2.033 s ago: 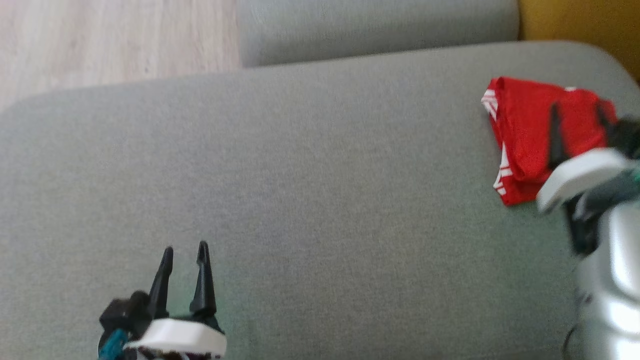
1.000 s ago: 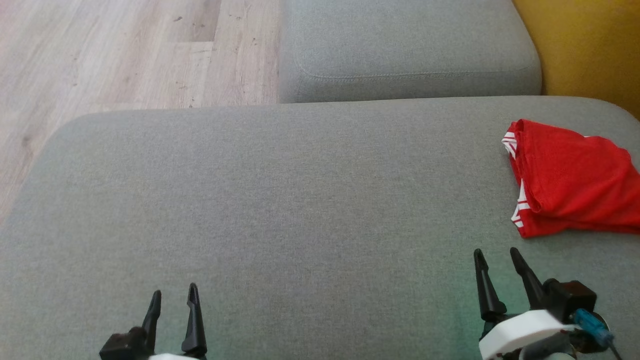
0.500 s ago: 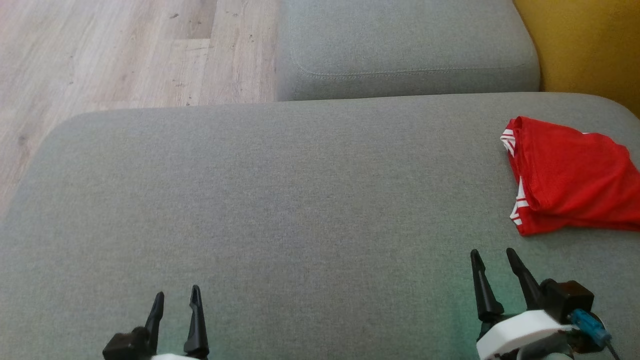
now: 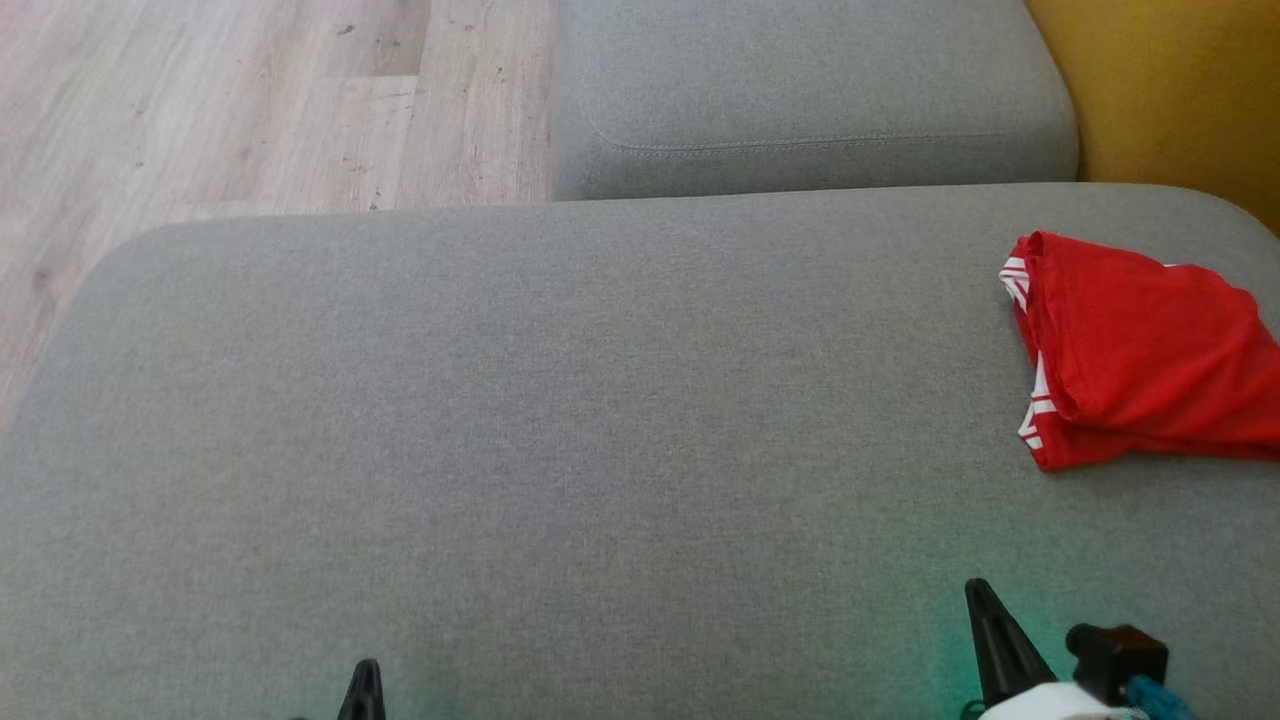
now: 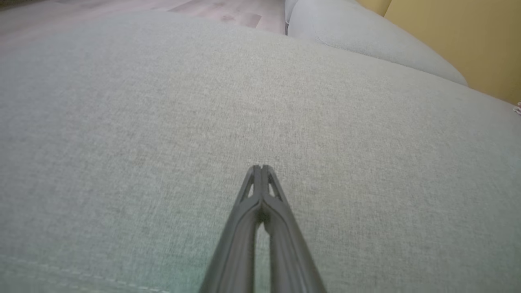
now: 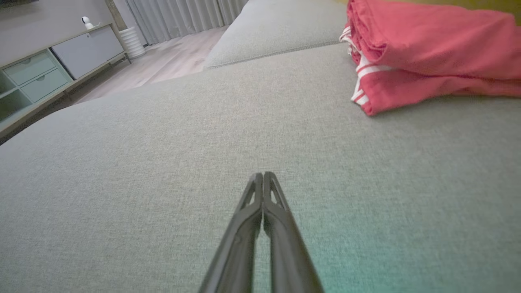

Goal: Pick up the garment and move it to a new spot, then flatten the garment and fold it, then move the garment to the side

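In the head view, you have the red garment [image 4: 1140, 370] lying folded at the far right of the grey sofa seat [image 4: 560, 450], close to the yellow wall [image 4: 1170, 90]. The left gripper [image 4: 365, 695] and the right gripper [image 4: 982, 605] poke up at the bottom edge. Each shows as a single dark point, well apart from the garment.

In the left wrist view, the two fingers [image 5: 240, 236] meet tip to tip with nothing between them, over bare seat fabric. That gripper is closed and empty.

In the right wrist view, the fingers [image 6: 283, 244] are likewise pressed together and hold nothing. The garment sits up and to the right, stacked in layers, with white stripes on its left edge. It is clear of the fingertips.

You look to be at the end of the last step, with the garment folded and set at the side. Little seems left to do. If you want the stack squarer, open the right gripper first and reach forward and right. Otherwise keep both arms clear of the cloth.
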Robot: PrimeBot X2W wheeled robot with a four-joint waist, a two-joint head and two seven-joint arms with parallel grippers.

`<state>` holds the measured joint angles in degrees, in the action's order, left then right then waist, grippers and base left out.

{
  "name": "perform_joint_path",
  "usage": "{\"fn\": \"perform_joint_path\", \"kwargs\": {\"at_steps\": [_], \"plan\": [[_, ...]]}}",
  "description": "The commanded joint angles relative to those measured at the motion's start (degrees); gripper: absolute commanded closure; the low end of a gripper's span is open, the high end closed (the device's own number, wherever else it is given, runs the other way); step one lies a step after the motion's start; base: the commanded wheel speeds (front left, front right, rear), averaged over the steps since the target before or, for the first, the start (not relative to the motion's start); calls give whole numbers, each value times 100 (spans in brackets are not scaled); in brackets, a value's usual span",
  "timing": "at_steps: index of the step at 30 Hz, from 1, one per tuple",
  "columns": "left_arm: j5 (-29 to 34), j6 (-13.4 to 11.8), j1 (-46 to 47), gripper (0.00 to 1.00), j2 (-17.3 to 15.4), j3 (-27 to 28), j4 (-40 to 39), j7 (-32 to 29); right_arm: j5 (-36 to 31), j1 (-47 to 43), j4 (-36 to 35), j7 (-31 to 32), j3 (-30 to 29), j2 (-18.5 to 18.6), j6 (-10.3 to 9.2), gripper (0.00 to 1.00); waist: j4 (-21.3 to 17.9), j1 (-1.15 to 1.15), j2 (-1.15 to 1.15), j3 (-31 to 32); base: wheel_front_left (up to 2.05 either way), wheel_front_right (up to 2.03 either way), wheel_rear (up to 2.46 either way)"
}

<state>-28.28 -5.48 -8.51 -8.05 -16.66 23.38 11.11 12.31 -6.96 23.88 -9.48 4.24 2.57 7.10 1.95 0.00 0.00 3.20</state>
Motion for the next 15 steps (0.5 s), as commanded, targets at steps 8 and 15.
{"fn": "perform_joint_path", "kwargs": {"at_steps": [8, 15], "plan": [[-485, 113, 301, 100, 28, 213, -216, -122, 626, 292, -247, 124, -81, 16, 4, 100, -13, 0, 0, -23, 0, 0, 0], [-850, 186, 373, 100, 58, 342, -261, -223, 1087, 355, -292, 207, -133, 24, 6, 100, -24, 0, 0, -42, 0, 0, 0]]}}
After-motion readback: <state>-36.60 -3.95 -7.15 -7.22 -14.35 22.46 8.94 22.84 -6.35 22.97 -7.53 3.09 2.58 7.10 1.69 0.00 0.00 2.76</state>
